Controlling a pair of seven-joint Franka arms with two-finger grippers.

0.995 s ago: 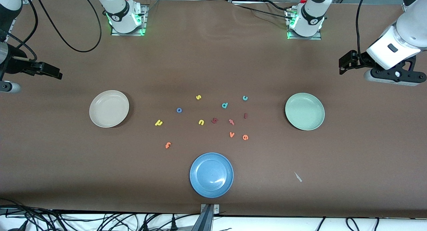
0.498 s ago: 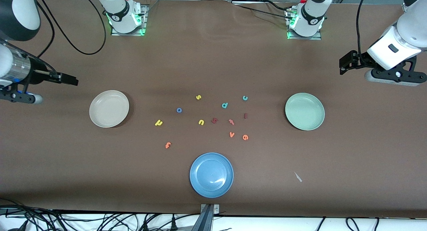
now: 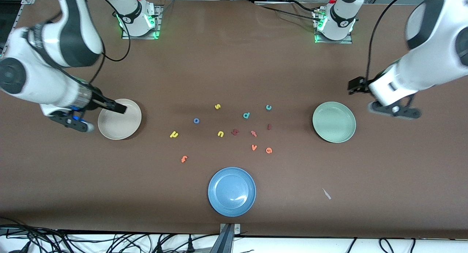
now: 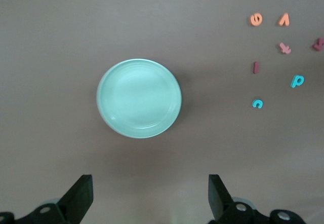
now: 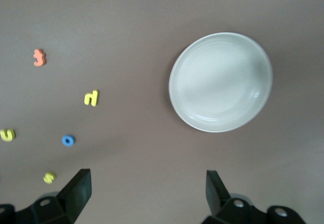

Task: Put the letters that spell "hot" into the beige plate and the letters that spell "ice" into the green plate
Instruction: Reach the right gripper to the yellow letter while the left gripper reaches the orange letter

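The beige plate and the green plate both lie bare. Between them the letters are scattered: yellow h, blue o, orange hooked t, dark red i, teal c and orange e. My right gripper hangs open over the table beside the beige plate, holding nothing. My left gripper hangs open and holds nothing, over the table beside the green plate.
A blue plate sits nearest the front camera. Among the letters also lie a yellow s, yellow u, teal d, orange v and two reddish letters. A small pale scrap lies near the blue plate.
Both arms have swung in from the table's ends, the right gripper up to the beige plate and the left gripper up to the green plate. No letter or plate has moved.
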